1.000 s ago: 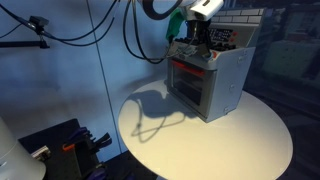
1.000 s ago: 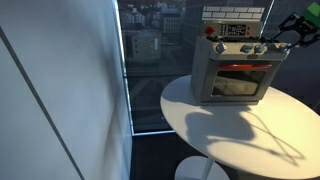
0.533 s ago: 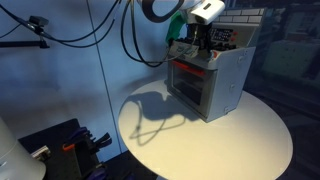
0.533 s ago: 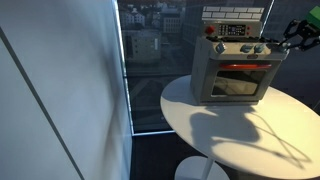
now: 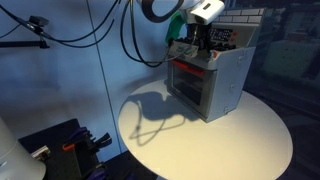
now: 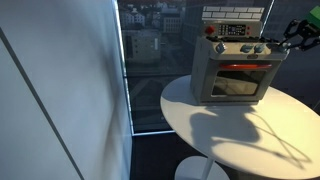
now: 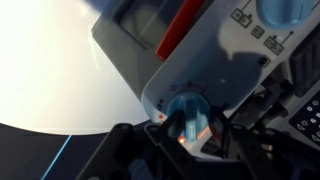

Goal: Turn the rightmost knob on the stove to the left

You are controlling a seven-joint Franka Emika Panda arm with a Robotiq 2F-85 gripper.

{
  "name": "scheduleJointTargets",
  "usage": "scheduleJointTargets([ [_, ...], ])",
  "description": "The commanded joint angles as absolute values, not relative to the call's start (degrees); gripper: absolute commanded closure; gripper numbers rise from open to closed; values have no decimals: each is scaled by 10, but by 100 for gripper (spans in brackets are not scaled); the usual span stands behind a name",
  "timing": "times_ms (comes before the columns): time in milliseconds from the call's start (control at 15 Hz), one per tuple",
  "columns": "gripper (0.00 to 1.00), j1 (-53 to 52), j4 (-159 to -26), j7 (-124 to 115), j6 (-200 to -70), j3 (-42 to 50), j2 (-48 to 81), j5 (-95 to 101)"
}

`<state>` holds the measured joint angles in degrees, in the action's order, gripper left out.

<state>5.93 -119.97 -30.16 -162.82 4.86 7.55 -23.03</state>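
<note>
Presently, I note the round white worktop point(image 5: 255, 140) carrying the grey toy stove point(image 5: 228, 85) toward one edge. My pincer point(image 7: 192, 138) is at the stove's front panel, its fingers on either side of the rightmost knob point(image 7: 188, 108). They clamp it.

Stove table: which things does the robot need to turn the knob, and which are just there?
For the job: stove, rightmost knob, gripper.
Just there: other knobs, oven door, round white table, hanging cables.
</note>
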Motion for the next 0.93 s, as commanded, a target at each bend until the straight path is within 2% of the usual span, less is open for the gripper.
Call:
scheduleJointTargets([
  [0, 89, 50, -1209, -300, -1630, 54, 57, -215],
  [867, 89, 54, -1228, -313, -1601, 61, 26, -61],
])
